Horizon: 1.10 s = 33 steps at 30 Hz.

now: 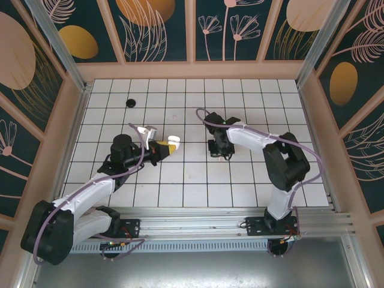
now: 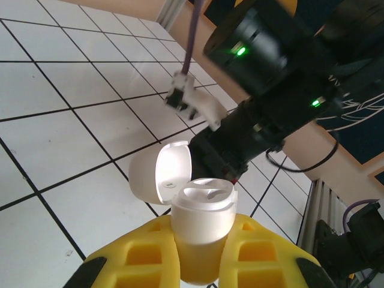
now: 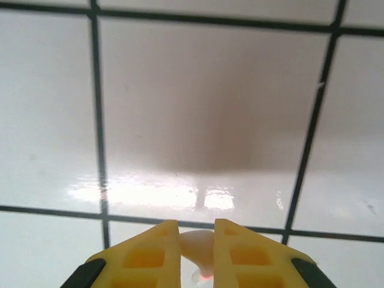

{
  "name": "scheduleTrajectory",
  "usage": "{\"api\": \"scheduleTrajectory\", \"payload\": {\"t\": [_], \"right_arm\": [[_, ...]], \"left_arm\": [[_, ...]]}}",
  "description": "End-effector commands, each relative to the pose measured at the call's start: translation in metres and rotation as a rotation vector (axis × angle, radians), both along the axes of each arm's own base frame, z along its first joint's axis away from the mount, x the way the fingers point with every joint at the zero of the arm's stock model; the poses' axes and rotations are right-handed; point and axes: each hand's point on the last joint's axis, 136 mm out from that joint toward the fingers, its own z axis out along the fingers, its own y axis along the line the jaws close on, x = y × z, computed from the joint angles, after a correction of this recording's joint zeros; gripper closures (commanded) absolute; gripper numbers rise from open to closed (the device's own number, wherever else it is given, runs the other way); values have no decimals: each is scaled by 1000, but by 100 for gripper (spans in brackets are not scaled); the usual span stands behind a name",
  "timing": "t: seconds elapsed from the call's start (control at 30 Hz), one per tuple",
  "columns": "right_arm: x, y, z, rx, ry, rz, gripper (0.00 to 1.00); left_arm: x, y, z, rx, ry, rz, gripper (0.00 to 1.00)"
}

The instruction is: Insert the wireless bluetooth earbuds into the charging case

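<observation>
One white case (image 2: 201, 207), clamped lengthwise in the left gripper (image 2: 201, 227), open mouth pointing away from its wrist; right gripper (image 3: 197, 237) pinches one white earbud (image 3: 198, 249)

**Middle crowded, right side open**

Mid-table, the left gripper (image 1: 167, 146) with the open charging case (image 2: 201, 216) points toward the right gripper (image 1: 219, 150), which points down at the table. A pale earbud (image 3: 198, 246) fills the right jaws. A black puck (image 1: 130, 102) sits far left. The far-right tiles (image 1: 270, 108) are open, and walls (image 1: 198, 71) close three sides.

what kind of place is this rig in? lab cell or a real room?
Likely a lab test cell, not a home: white tiled tabletop, boxed in by wood-framed printed wall panels, left arm and right arm bolted to an aluminium rail.
</observation>
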Motion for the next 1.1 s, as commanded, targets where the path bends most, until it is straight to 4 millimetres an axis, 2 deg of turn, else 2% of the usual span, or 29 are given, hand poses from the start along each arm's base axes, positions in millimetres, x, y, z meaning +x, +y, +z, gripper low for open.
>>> {"api": "scheduleTrajectory", "payload": {"t": [0.0,0.2,0.43,0.53,0.6,0.8,1.07], "right_arm": [[9,-1,47,20,-152,-10,89],[8,14,124,57,-407,25,89],[-21,60,214,253,-676,170,91],[-33,68,245,356,-762,201,91],[-39,72,260,420,-799,219,91],[-52,88,278,566,-842,306,91],[-58,112,271,621,-826,415,91]], "left_arm": [[3,-10,28,-42,-90,-28,100],[2,-26,36,-51,-142,-68,100],[-9,-47,50,-62,-243,-170,100],[-11,-47,51,-59,-292,-187,100],[-14,-48,55,-72,-314,-205,100],[-22,-49,71,-127,-367,-237,100],[-31,-46,75,-150,-397,-249,100]]}}
